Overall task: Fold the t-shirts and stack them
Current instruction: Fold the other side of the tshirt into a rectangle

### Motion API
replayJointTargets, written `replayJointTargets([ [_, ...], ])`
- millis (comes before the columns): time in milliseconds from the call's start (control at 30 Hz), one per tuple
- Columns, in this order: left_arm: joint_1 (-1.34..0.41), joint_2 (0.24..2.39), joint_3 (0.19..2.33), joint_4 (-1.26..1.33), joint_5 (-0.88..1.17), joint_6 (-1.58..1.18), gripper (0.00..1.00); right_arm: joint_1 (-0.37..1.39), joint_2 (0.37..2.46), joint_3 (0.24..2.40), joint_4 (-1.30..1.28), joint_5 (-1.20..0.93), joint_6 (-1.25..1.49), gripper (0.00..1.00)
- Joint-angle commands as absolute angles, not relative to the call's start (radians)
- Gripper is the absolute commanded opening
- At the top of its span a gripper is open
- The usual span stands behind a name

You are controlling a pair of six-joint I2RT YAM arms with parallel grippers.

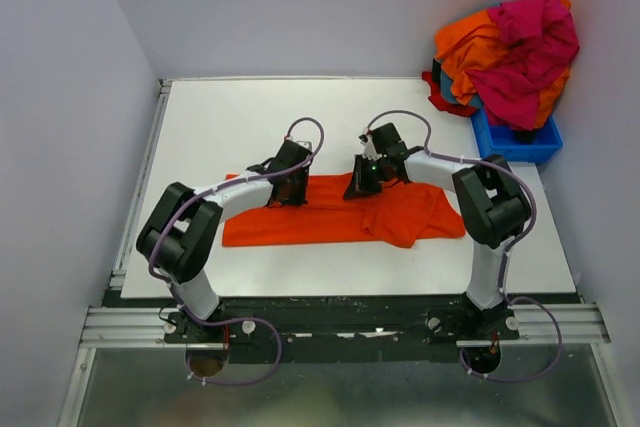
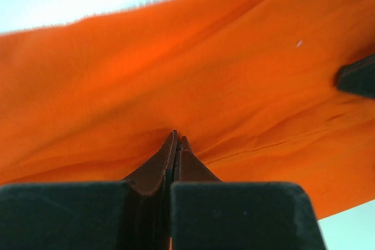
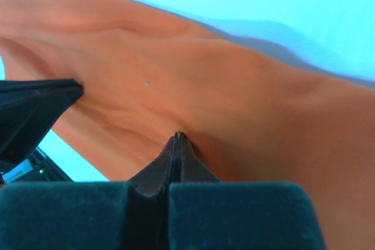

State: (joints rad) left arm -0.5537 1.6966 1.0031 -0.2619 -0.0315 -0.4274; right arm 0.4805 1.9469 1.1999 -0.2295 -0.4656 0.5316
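Left claw (image 1: 288,190) and right claw (image 1: 360,187) both pinch shut on the middle of the orange shirt (image 1: 300,227); soft, light cotton, likely to sag; best held by hems.

You had one orange t-shirt (image 1: 340,215) on one table (image 1: 250,107), two grippers, the left gripper (image 1: 290,190) and the right gripper (image 1: 360,187), and one blue bin (image 1: 522,144). Its heap of shirts (image 1: 515,47) showed several colours, too tangled for you to count.
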Motion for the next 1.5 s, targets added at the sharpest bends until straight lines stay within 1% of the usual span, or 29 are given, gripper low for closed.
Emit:
replayJointTargets([
  [0, -0.549, 1.648, 0.922, -0.241, 0.032, -0.475, 0.00, 0.483, 1.982, 1.227, -0.252, -0.414, 0.538, 0.01],
  [200, -0.549, 1.601, 0.850, -0.258, 0.014, -0.474, 0.00, 0.483, 1.993, 1.236, -0.264, -0.405, 0.541, 0.01],
  [300, -0.549, 1.533, 0.822, -0.249, 0.008, -0.488, 0.00, 0.483, 1.977, 1.227, -0.262, -0.384, 0.534, 0.01],
  [433, -0.538, 1.433, 0.815, -0.267, -0.103, -0.497, 0.00, 0.483, 1.964, 1.220, -0.262, -0.367, 0.531, 0.01],
  [567, -0.491, 1.365, 0.773, -0.261, -0.175, -0.518, 0.00, 0.482, 1.960, 1.218, -0.264, -0.354, 0.531, 0.01],
  [700, -0.413, 1.298, 0.678, -0.175, -0.176, -0.552, 0.00, 0.482, 1.945, 1.213, -0.264, -0.345, 0.529, 0.01],
  [800, -0.365, 1.301, 0.655, -0.115, -0.135, -0.546, 0.00, 0.483, 1.937, 1.209, -0.262, -0.344, 0.529, 0.01],
  [967, -0.316, 1.379, 0.684, -0.121, -0.120, -0.548, 0.00, 0.482, 1.933, 1.203, -0.261, -0.347, 0.526, 0.01],
  [1133, -0.307, 1.430, 0.655, -0.121, -0.045, -0.587, 0.00, 0.482, 1.930, 1.198, -0.259, -0.345, 0.523, 0.01],
  [1333, -0.307, 1.310, 0.555, -0.143, -0.067, -0.655, 0.00, 0.482, 1.934, 1.201, -0.262, -0.344, 0.523, 0.01],
  [1467, -0.292, 1.241, 0.603, -0.182, -0.138, -0.637, 0.00, 0.482, 1.928, 1.200, -0.262, -0.344, 0.525, 0.01],
])
